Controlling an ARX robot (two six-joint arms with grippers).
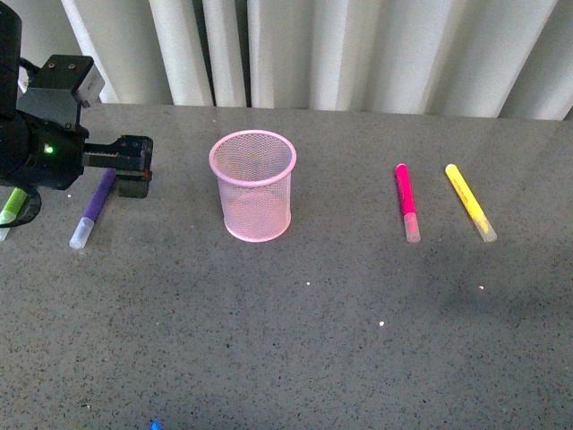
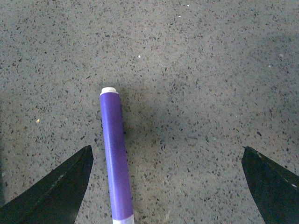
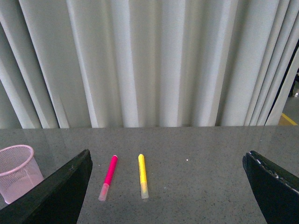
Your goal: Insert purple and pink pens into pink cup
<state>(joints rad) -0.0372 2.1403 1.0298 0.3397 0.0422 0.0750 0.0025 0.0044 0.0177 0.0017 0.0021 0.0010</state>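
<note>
The pink cup (image 1: 253,184) stands upright at the table's middle; it also shows at the edge of the right wrist view (image 3: 17,171). The purple pen (image 1: 94,208) lies flat at the left. My left gripper (image 1: 134,167) is open just above its far end; in the left wrist view the purple pen (image 2: 115,158) lies between the spread fingers, close to one of them, untouched. The pink pen (image 1: 406,202) lies flat to the right of the cup, also seen in the right wrist view (image 3: 108,177). My right gripper (image 3: 166,186) is open and empty, out of the front view.
A yellow marker (image 1: 470,202) lies just right of the pink pen, also in the right wrist view (image 3: 142,175). A lime-green marker (image 1: 11,207) lies at the far left, partly under my left arm. White curtains (image 1: 358,49) hang behind the table's far edge.
</note>
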